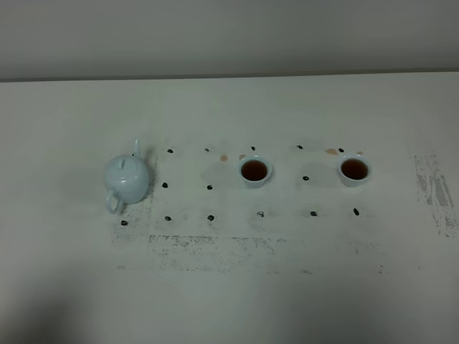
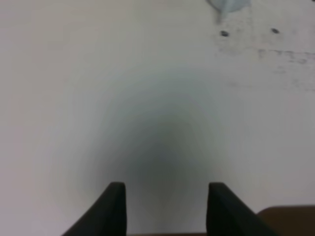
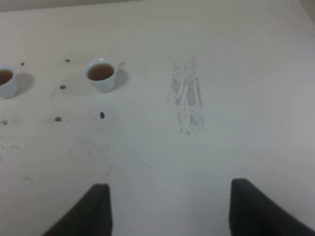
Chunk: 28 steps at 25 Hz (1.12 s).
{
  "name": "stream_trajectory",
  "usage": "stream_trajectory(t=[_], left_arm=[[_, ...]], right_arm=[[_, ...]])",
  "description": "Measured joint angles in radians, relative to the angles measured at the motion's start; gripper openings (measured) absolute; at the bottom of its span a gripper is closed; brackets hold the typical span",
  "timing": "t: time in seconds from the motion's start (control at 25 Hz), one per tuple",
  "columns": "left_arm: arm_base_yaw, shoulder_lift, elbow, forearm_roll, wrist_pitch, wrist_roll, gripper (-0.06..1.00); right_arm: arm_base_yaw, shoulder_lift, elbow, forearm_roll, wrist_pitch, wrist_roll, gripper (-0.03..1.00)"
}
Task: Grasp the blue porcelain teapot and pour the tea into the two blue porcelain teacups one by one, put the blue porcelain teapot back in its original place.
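The pale blue teapot [image 1: 127, 179] stands upright on the table's left side, lid on, spout pointing away, handle toward the front; a sliver of the teapot [image 2: 229, 5] shows in the left wrist view. Two blue teacups hold dark tea: one teacup [image 1: 254, 171] at the middle, the other teacup [image 1: 354, 170] to its right. The right wrist view shows both, the right teacup [image 3: 102, 74] whole and the middle teacup [image 3: 6, 81] cut by the frame. My left gripper [image 2: 166, 209] is open over bare table, far from the pot. My right gripper [image 3: 167, 209] is open and empty.
Small black marks [image 1: 210, 217] dot the white table around the pot and cups. A scuffed grey patch [image 1: 432, 188] lies at the far right, and worn speckling [image 1: 215, 251] runs along the front of the marked area. Neither arm shows in the high view.
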Motion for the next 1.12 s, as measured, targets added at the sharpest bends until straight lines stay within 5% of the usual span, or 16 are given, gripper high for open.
stream_trajectory(t=[1.12], left_arm=[[-0.106, -0.171, 0.011, -0.014, -0.009, 0.022, 0.41]], right_arm=[[0.000, 0.000, 0.000, 0.000, 0.000, 0.000, 0.54]])
